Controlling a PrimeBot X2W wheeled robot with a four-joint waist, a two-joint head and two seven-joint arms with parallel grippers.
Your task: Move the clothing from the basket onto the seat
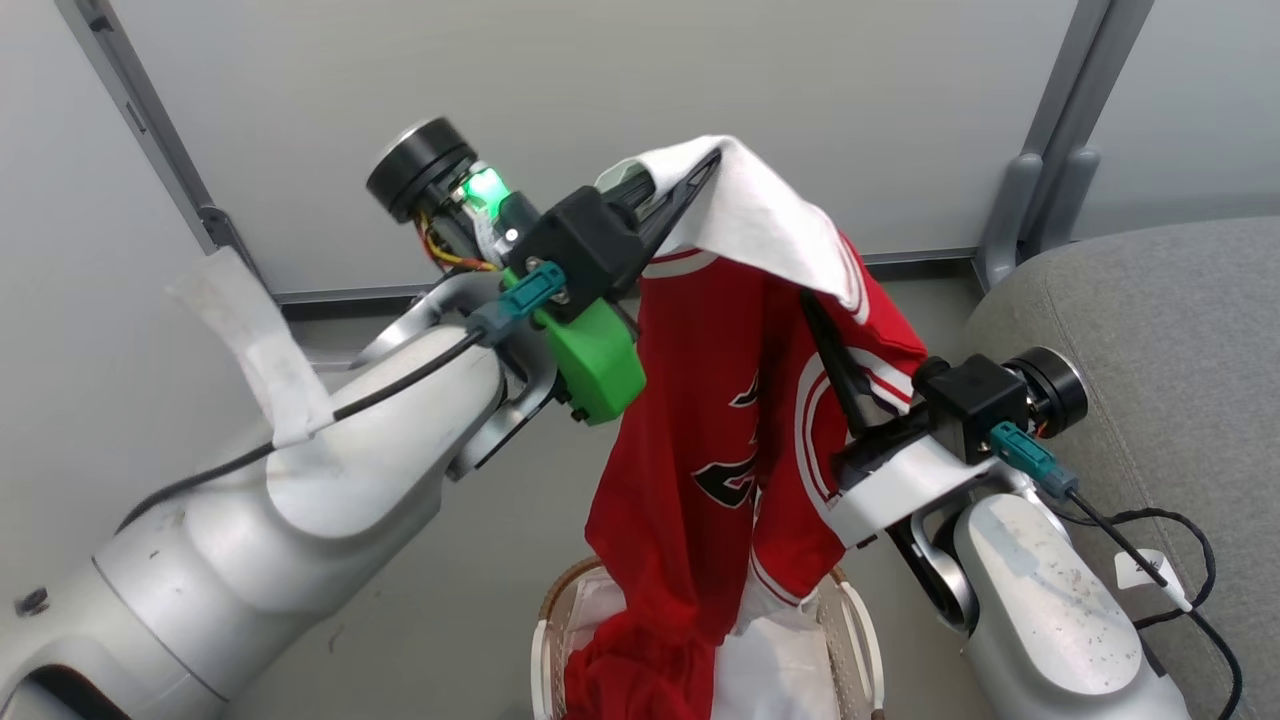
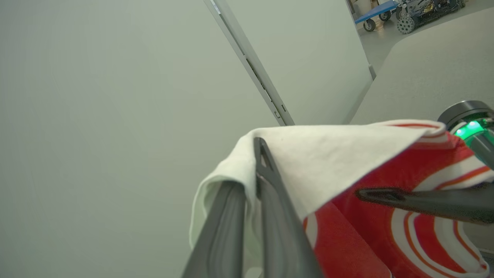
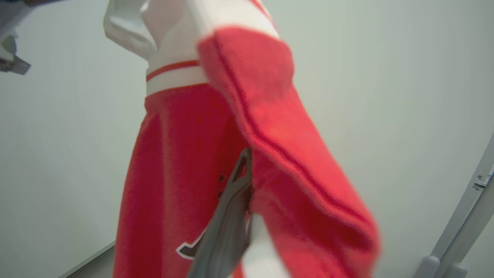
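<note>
Head view: left gripper (image 1: 700, 175) clamped on jersey (image 1: 700, 420) top at upper centre, right gripper (image 1: 815, 315) pinching its side, long axis vertical, tail in basket (image 1: 552, 610), seat (image 1: 1150, 320) at right, nearer right gripper.

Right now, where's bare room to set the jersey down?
Free: the seat, bare grey cushion right of the hanging jersey, bordered by the wall post. Crowded: the basket directly below, packed with red cloth and white liner.

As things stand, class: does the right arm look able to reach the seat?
Probably yes: nothing stands between the right gripper, shut on the jersey, and the grey seat just beside it.
</note>
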